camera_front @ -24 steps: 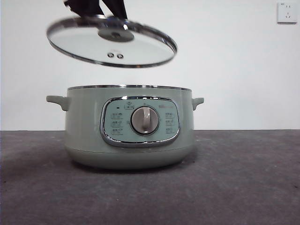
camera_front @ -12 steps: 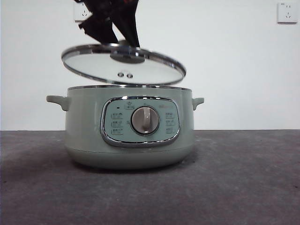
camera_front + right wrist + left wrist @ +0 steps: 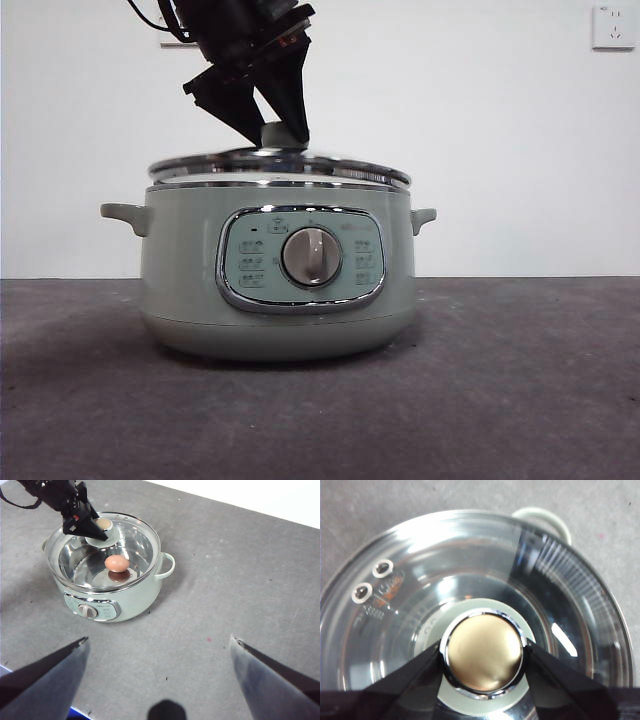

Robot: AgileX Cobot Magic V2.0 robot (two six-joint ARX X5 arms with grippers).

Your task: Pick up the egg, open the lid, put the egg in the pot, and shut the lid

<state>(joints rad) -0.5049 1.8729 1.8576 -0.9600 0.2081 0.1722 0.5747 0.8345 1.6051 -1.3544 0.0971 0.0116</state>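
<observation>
So the egg [image 3: 116, 563] is already down in the pot [image 3: 276, 290], sitting on the shiny floor a bit off centre, and we can see it straight through the glass in the right wrist view, which is the handy thing about a clear lid. The lid [image 3: 280, 166] is resting on the pot's rim, or as good as; from the front it looks a touch higher on its left edge, so we'd guess it isn't fully seated yet, though we can't be sure from that angle. We've got the left gripper [image 3: 482, 655] coming in from above, with its two black fingers [image 3: 417, 672] pinching the knob [image 3: 483, 652] from opposite sides, right at the waist under the brassy cap. That makes sense: the knob is the only bit of a wide, slippery dome you can really grab, and holding it dead centre keeps the lid level as it meets the rim. The pot faces the front, dial [image 3: 310, 256] toward us, in the middle of the grey table [image 3: 520, 380]. The right gripper [image 3: 159, 642] hangs high and well back on the near right side, jaws spread wide and empty, out of the way. Next move, we reckon, is just letting go of the knob and lifting clear.
</observation>
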